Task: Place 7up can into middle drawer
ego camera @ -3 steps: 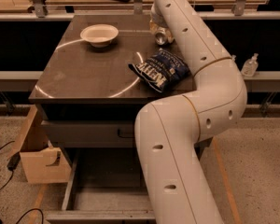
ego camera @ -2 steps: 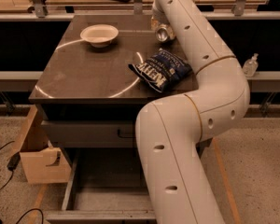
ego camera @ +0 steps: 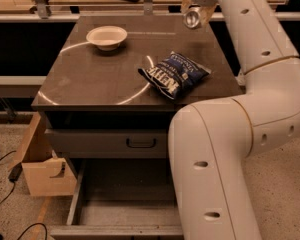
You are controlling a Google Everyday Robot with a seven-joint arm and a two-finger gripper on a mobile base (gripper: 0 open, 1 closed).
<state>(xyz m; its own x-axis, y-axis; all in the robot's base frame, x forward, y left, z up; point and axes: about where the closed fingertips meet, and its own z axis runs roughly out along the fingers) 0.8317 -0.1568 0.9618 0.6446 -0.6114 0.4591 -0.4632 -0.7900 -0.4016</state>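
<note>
My gripper [ego camera: 194, 15] is at the top of the view, above the far right part of the cabinet top. It is shut on the 7up can [ego camera: 192, 18], a small silver can held lifted off the surface with a shiny round end facing the camera. The middle drawer [ego camera: 125, 204] is pulled open at the bottom of the cabinet. It is wide, shallow and dark grey, with a bare floor. My white arm crosses in front of its right side.
A dark blue crisp bag [ego camera: 174, 73] lies on the cabinet top [ego camera: 90, 79] at the right. A white bowl [ego camera: 106, 36] stands at the far left. A shut drawer with a black loop handle [ego camera: 140, 143] sits above the open one. A cardboard box [ego camera: 42, 171] stands on the floor at the left.
My gripper has lifted the can up off the cabinet top, away from the crisp bag. The bag and the bowl have not moved.
</note>
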